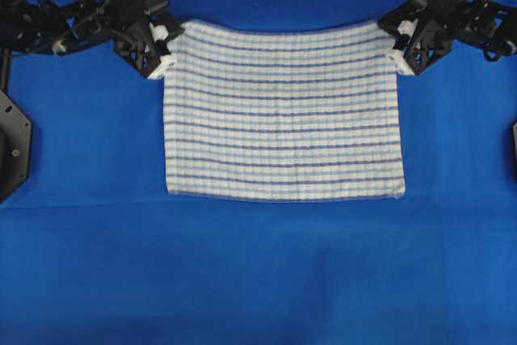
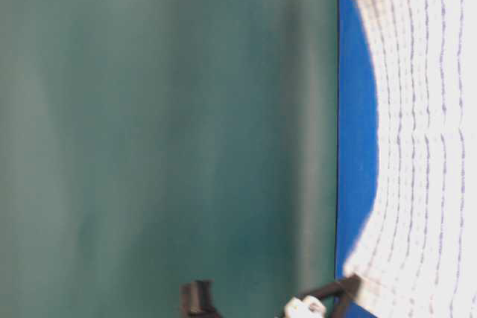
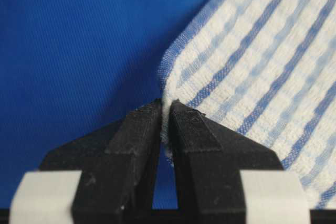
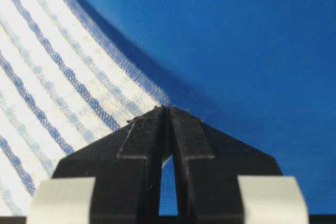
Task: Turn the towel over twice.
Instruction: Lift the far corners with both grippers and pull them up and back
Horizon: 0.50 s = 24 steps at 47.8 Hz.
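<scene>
Surface (image 1: pixel 258 280) being covered by a plain blue cloth (image 1: pixel 81 159), striped towel (image 1: pixel 283 119) being spread flat on it, near edge and sides left bare
</scene>
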Each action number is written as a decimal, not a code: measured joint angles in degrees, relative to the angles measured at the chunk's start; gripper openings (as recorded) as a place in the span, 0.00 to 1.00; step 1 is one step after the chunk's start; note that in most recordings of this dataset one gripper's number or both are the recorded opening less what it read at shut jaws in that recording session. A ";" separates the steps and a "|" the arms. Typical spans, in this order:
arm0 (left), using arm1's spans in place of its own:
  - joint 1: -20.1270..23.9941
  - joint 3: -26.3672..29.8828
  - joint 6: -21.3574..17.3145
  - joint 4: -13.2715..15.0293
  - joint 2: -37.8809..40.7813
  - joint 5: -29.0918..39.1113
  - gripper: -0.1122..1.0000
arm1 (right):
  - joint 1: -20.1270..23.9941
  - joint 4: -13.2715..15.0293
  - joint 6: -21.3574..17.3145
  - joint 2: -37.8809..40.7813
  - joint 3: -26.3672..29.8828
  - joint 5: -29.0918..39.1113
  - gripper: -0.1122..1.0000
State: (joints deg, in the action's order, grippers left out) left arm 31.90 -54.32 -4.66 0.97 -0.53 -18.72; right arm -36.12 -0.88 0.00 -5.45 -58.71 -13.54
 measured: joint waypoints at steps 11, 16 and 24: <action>2.02 3.87 -2.72 0.00 -6.06 6.24 0.13 | -4.13 0.79 1.76 -7.47 2.20 5.36 0.15; 3.25 5.62 -5.01 0.00 -8.61 7.82 0.13 | -5.80 1.85 2.90 -10.20 4.13 8.44 0.15; 4.57 8.53 -7.38 0.00 -11.25 8.26 0.13 | -8.09 2.90 4.75 -14.06 8.09 12.74 0.15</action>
State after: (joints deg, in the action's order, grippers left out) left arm 36.47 -45.79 -12.04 0.97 -11.78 -10.46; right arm -44.21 2.02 4.75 -19.51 -50.63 -0.79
